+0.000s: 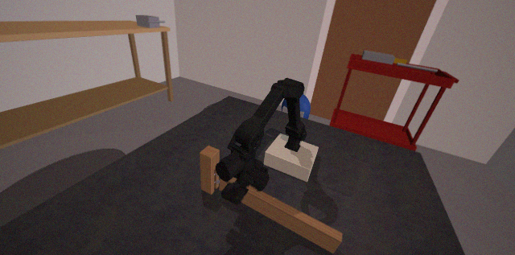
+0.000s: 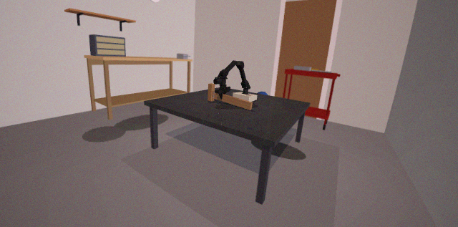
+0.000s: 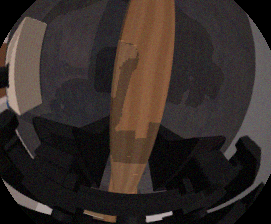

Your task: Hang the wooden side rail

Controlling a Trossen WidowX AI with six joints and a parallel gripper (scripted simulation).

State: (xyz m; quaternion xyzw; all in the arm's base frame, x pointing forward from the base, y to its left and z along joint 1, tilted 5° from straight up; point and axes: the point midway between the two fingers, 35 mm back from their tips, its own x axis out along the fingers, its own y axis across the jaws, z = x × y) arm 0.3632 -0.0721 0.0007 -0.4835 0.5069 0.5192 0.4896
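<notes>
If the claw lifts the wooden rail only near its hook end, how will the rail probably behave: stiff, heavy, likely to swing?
The wooden rail looks like a solid straight beam, so it is probably stiff and will not sag. The claw grips it close to the post, far from its middle, so the long free end would likely pull down and pivot. Its flat faces make rolling unlikely.
</notes>
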